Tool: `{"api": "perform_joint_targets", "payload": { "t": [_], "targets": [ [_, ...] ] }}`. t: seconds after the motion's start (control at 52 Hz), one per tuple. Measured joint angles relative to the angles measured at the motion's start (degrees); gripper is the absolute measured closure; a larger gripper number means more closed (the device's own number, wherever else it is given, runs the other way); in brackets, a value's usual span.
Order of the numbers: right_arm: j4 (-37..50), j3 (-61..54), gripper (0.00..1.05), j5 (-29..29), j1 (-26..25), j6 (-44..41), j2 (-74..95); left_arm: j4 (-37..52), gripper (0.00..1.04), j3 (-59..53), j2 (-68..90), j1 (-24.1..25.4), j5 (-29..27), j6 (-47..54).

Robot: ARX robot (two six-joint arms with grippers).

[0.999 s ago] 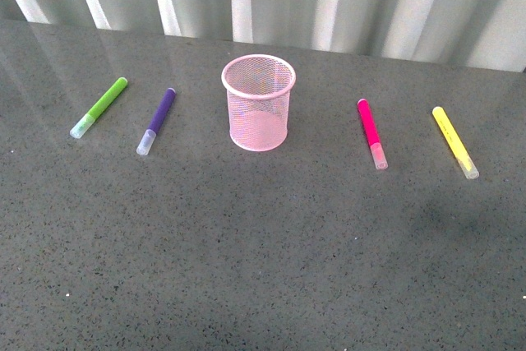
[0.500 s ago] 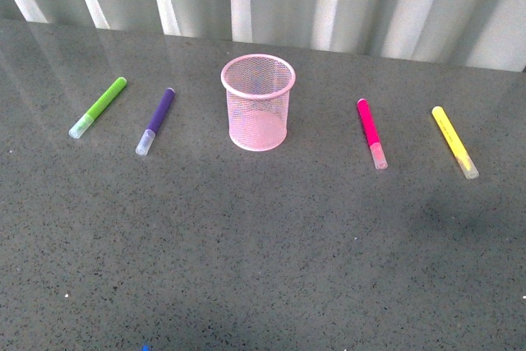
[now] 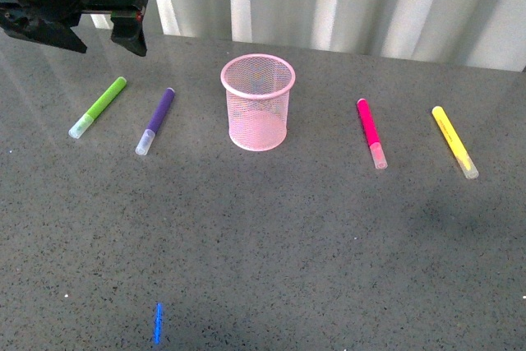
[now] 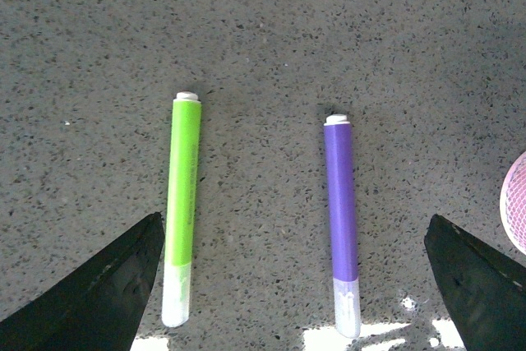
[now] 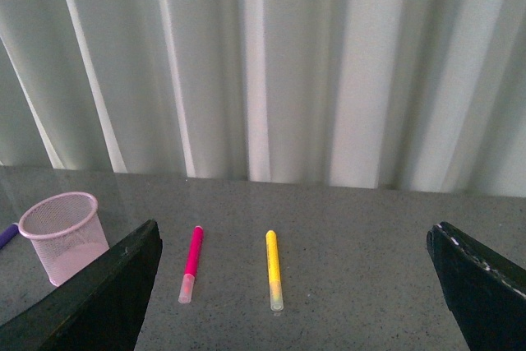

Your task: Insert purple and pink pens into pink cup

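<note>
Pink mesh cup (image 3: 258, 113) stands mid-table, purple pen (image 3: 156, 121) lying to its left, pink pen (image 3: 371, 133) to its right.
Left gripper (image 3: 108, 43) hovers wide open, empty, near the purple pen; right gripper (image 5: 294, 297) gapes empty.

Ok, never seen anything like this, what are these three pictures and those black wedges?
A robot with two arms, each ending in a gripper. The front picture, from its body, shows a table: a pink mesh cup, a green pen and purple pen left of it, a pink pen and yellow pen right of it. The left gripper hangs open above the left pens. The other pictures come from wrist cameras; the black wedges are gripper fingers. The right gripper is open too. Nothing is held.
</note>
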Motion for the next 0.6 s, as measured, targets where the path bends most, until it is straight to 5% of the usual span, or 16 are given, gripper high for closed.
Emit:
{"api": "perform_joint_targets", "payload": {
  "t": [0.596],
  "targets": [
    [0.0, 0.0, 0.07, 0.0, 0.0, 0.0, 0.0, 2.4, 0.07, 4.0, 6.9, -3.4, -0.4, 1.2]
  ]
}}
